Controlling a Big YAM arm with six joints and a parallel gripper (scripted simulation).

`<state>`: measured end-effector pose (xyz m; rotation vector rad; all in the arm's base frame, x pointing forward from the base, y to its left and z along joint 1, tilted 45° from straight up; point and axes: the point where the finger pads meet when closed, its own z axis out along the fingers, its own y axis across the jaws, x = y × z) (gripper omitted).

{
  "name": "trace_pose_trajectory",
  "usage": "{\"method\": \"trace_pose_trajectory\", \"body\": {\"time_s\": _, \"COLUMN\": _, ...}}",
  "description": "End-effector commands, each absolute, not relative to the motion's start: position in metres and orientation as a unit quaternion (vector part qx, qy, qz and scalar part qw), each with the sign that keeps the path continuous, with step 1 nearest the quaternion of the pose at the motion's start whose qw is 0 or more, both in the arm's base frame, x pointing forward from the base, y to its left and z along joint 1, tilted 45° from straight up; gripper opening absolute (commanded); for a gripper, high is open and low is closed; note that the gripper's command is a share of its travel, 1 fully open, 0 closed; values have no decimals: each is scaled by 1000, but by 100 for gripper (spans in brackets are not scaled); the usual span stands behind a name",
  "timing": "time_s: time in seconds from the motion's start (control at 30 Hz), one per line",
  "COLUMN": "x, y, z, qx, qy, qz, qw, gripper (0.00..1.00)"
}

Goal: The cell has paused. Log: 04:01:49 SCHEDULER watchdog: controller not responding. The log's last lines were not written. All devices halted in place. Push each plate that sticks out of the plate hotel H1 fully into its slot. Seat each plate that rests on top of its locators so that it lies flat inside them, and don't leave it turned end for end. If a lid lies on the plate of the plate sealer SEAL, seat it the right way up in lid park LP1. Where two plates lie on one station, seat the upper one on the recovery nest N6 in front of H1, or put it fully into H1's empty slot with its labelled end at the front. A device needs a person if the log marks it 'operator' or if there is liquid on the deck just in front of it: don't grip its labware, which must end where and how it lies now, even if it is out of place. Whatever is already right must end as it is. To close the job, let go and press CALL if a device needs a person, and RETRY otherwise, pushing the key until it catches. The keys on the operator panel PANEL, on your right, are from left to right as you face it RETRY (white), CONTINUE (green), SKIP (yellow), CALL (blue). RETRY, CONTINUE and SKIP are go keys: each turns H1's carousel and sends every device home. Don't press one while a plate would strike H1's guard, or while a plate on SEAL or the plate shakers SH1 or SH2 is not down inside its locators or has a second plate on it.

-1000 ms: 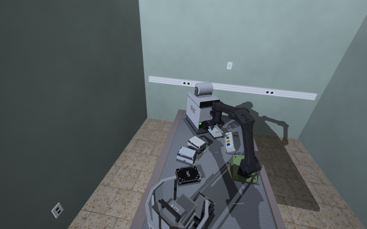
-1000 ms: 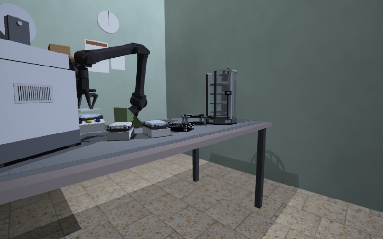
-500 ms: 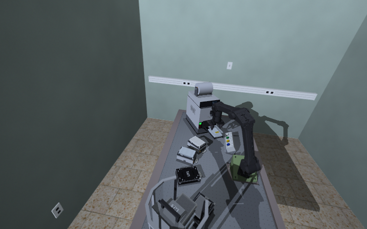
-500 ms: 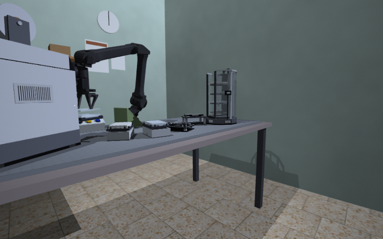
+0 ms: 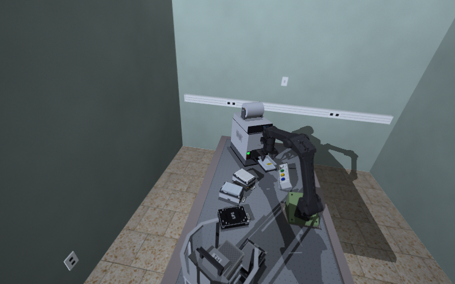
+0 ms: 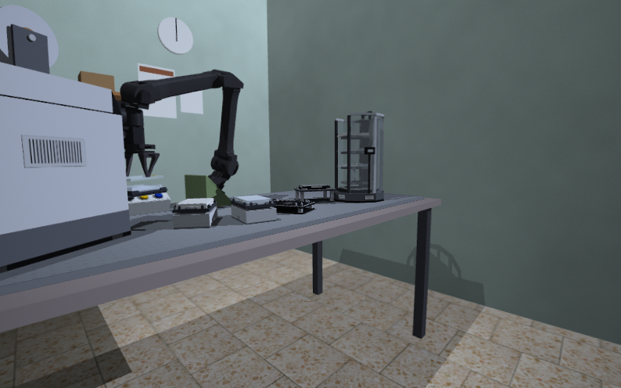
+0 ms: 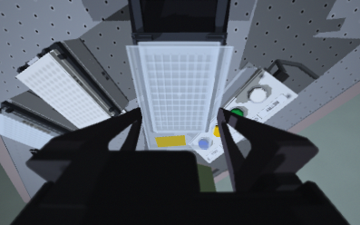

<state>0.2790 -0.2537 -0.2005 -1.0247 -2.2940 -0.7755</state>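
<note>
My gripper (image 5: 269,158) (image 6: 138,174) (image 7: 180,112) is shut on a clear lid (image 6: 145,177) (image 7: 227,59) with a yellow label. In the exterior view a gap shows between the lid and the plate (image 6: 145,188) on the sealer's tray below. I cannot tell which way up the lid is. Lid park LP1 (image 5: 233,216) (image 6: 298,206) is black and holds nothing. Two shakers carry white plates (image 5: 244,175) (image 5: 232,189); their exact seating is unclear. The hotel H1 (image 6: 359,159) stands at the far end, with nest N6 (image 6: 310,190) in front. Its slots are hard to make out.
The sealer SEAL (image 5: 245,141) (image 6: 38,197) stands close beside the gripper and shows a green light. The panel PANEL (image 5: 285,183) (image 7: 277,86) lies near the held lid, with white, green, yellow and blue keys. The arm's green base (image 5: 293,201) stands at the table's edge.
</note>
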Motion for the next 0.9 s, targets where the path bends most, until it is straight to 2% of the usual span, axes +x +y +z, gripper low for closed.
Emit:
{"method": "trace_pose_trajectory", "body": {"time_s": 0.0, "x": 300, "y": -284, "z": -192, "qx": -377, "qy": -859, "qz": -272, "qw": 216, "gripper": 82}}
{"method": "trace_pose_trajectory", "body": {"time_s": 0.2, "x": 298, "y": -282, "z": -192, "qx": -377, "qy": -858, "qz": -273, "qw": 218, "gripper": 82}}
{"method": "trace_pose_trajectory", "body": {"time_s": 0.23, "x": 290, "y": -269, "z": -197, "qx": -378, "qy": -851, "qz": -278, "qw": 235, "gripper": 82}}
{"method": "trace_pose_trajectory", "body": {"time_s": 0.4, "x": 298, "y": -291, "z": -182, "qx": -379, "qy": -857, "qz": -273, "qw": 217, "gripper": 82}}
{"method": "trace_pose_trajectory", "body": {"time_s": 0.87, "x": 301, "y": -309, "z": -162, "qx": -379, "qy": -855, "qz": -275, "qw": 222, "gripper": 82}}
